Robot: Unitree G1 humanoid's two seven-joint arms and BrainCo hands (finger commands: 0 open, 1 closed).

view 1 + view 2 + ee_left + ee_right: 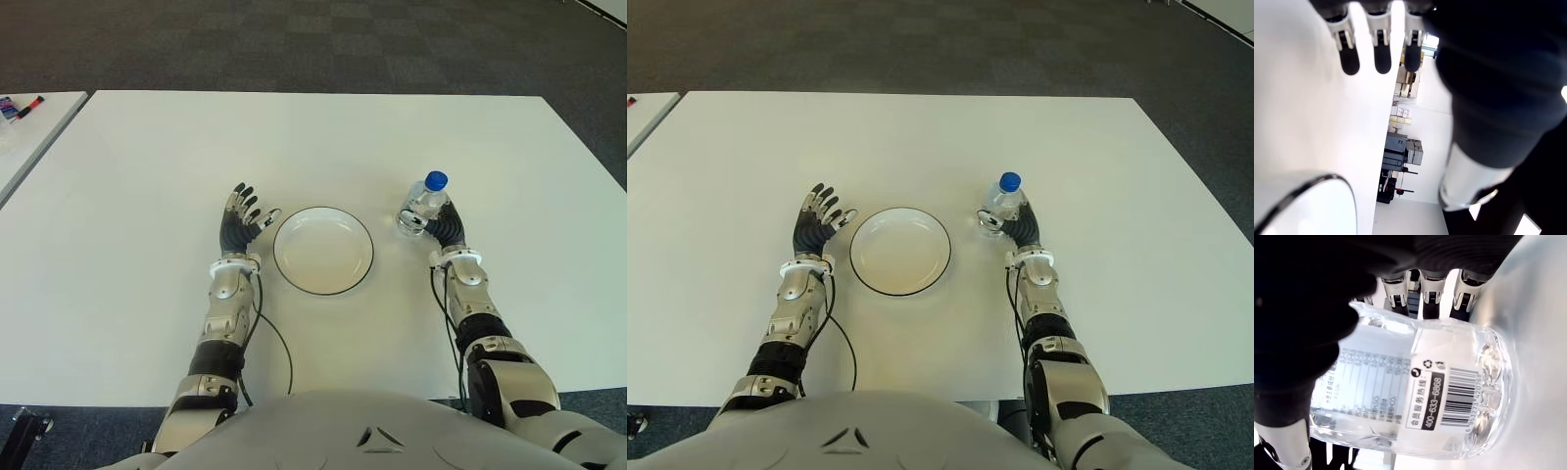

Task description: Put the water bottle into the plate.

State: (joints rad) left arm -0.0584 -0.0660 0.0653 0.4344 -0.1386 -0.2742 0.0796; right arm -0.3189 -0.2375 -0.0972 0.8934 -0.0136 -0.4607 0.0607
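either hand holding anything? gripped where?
Right hand is open around the water bottle's body, not gripping it yet; left hand is open, empty, left of the plate.

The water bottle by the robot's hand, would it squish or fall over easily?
The water bottle looks like thin clear plastic, so it may dent a little if the right hand squeezes hard. It seems full of water, so probably heavy for its size. It is tall and narrow and could tip or roll on the shallow plate.

"400-633-6868" on water bottle (1415, 396) label
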